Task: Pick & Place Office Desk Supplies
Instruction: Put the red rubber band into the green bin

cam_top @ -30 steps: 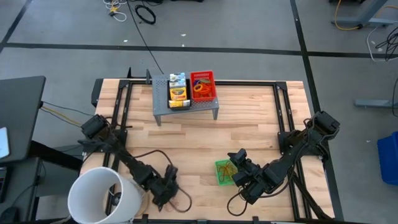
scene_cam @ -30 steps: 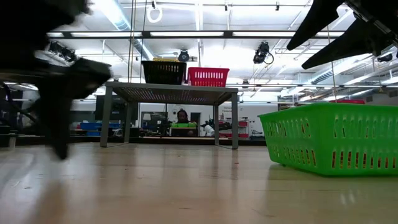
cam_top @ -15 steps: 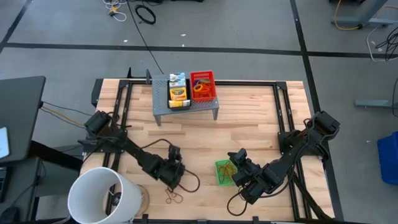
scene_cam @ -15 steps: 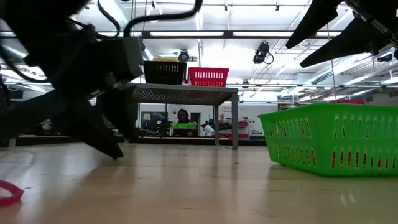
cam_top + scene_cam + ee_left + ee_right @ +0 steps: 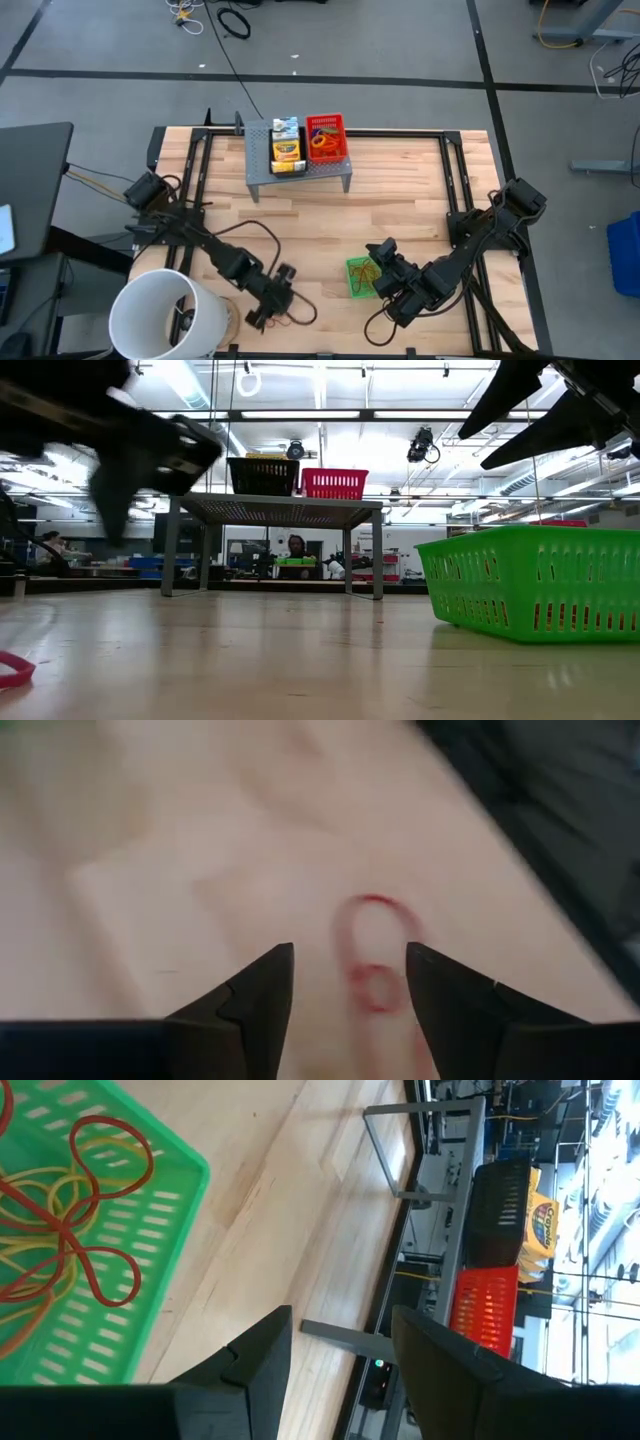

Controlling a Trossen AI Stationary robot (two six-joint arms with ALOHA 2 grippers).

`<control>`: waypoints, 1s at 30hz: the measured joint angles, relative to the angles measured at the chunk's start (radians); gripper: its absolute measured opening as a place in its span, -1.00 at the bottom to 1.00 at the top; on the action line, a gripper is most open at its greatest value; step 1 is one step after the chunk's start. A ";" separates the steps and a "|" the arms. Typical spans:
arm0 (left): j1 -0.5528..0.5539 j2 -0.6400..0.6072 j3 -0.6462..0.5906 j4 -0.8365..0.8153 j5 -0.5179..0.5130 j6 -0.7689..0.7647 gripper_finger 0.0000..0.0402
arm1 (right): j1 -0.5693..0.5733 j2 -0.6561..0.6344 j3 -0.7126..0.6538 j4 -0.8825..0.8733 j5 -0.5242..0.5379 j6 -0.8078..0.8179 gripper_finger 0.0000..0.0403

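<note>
The wooden surface (image 5: 400, 190) stands on a grey floor crossed by dark tape lines. At top centre of the high view, a grey perforated riser (image 5: 300, 172) carries the black mesh tray (image 5: 286, 152) with the crayon box (image 5: 286, 150), and beside it the red mesh tray (image 5: 326, 138).

The green mesh tray (image 5: 361, 277) sits at lower centre-right of the high view and holds tangled rubber bands (image 5: 60, 1250). The right gripper (image 5: 381, 258) is positioned just beside this tray with its fingers apart and empty.

The left gripper (image 5: 262, 312) is near the lower edge of the high view, beside the white bucket (image 5: 165, 315). Its fingers are apart above the surface, with nothing between them. A red rubber band (image 5: 375, 952), blurred, lies on the wood ahead of them. The low view shows a red band (image 5: 12, 668) at lower left of the frame.
</note>
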 joint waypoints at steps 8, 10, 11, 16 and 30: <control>-0.034 0.064 0.000 0.026 0.081 -0.048 0.01 | 0.000 0.000 0.000 -0.001 0.001 -0.002 -0.10; -0.034 0.087 0.000 0.028 0.066 -0.049 0.02 | 0.000 0.000 0.000 -0.001 0.000 -0.003 -0.10; -0.034 0.098 0.000 0.027 0.061 -0.048 0.02 | 0.000 0.000 0.000 -0.001 0.000 -0.004 -0.10; -0.034 0.129 0.004 0.035 0.004 -0.024 0.03 | 0.000 0.000 0.000 -0.001 0.001 -0.004 -0.10; -0.028 0.138 0.005 0.014 -0.031 0.038 -0.96 | 0.000 0.000 0.000 0.001 0.001 -0.008 -0.10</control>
